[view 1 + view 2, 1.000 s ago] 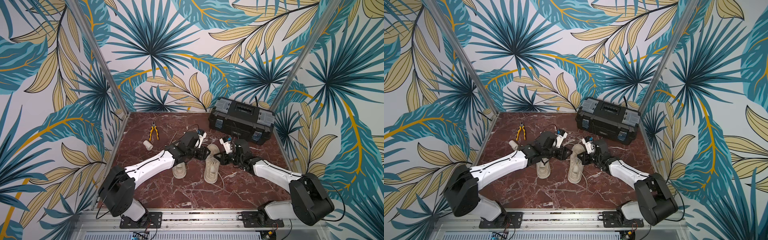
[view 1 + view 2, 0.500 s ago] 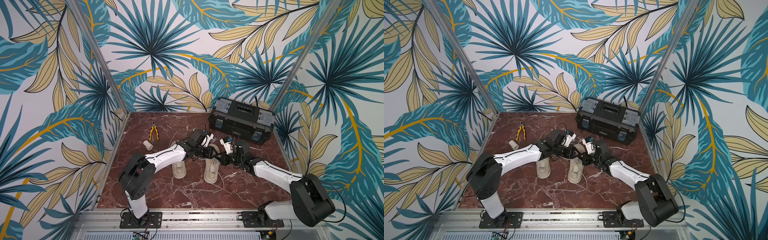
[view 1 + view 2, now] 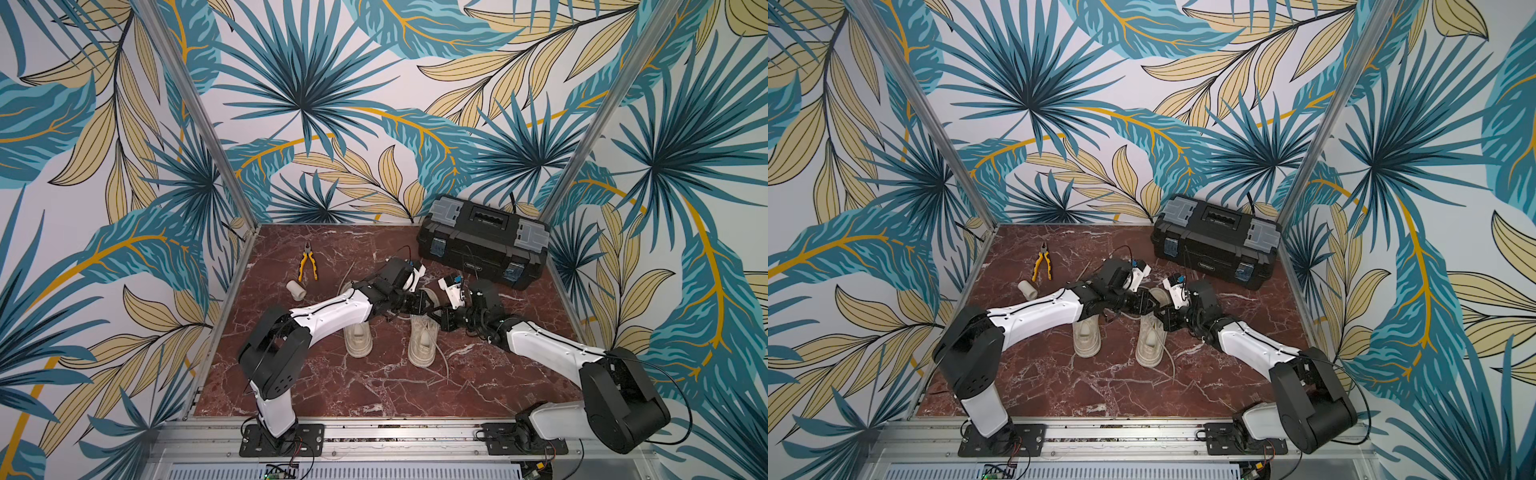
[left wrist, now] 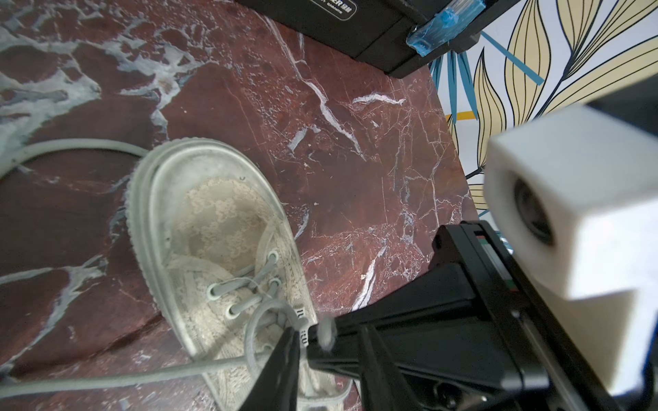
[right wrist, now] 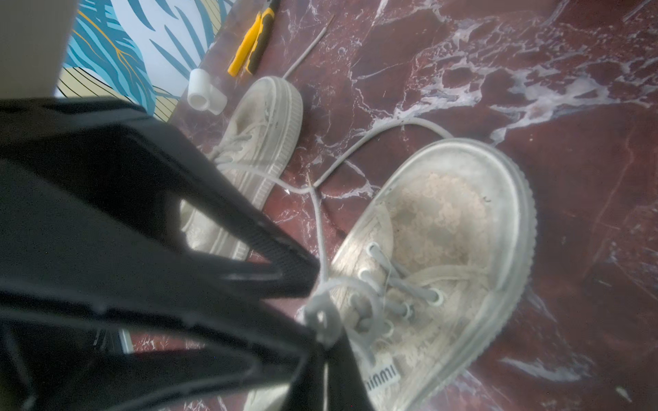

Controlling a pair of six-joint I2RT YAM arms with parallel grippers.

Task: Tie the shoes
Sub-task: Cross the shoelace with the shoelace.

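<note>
My right pincer (image 5: pixel 318 316) is pressed together on a bunched fold of lace (image 4: pixel 325 332), directly over the eyelets of the shoe beneath my tips (image 5: pixel 445 227). My left pincer (image 3: pixel 426 306) sits tip to tip with it, just beside that fold. Only one of its fingers (image 4: pixel 285 359) shows clearly, so I cannot tell whether it is spread or pinching. The other shoe (image 5: pixel 263 117) stands close by, beneath my left forearm, toes the same way.

What worries me is that the lace is a thin, limp, smooth-looking cord and I hold only a small fold of it. A sideways tug would likely slide it out, and the loop I judge I am forming would collapse. My tips are so close that a slight misjudgement could knock them together, or nip the woven tongue tag (image 5: pixel 382 373) instead of the cord. The shoe looks light, so pulling upward may drag or tip it rather than tighten anything.

The upper is soft, worn, floral lace fabric. The toe cap is smooth and rounded, and the thick pale sole is finely ridged round its edge. The counter (image 3: pixel 332 390) is hard, glossy, red-brown marble pattern, probably offering little grip.
</note>
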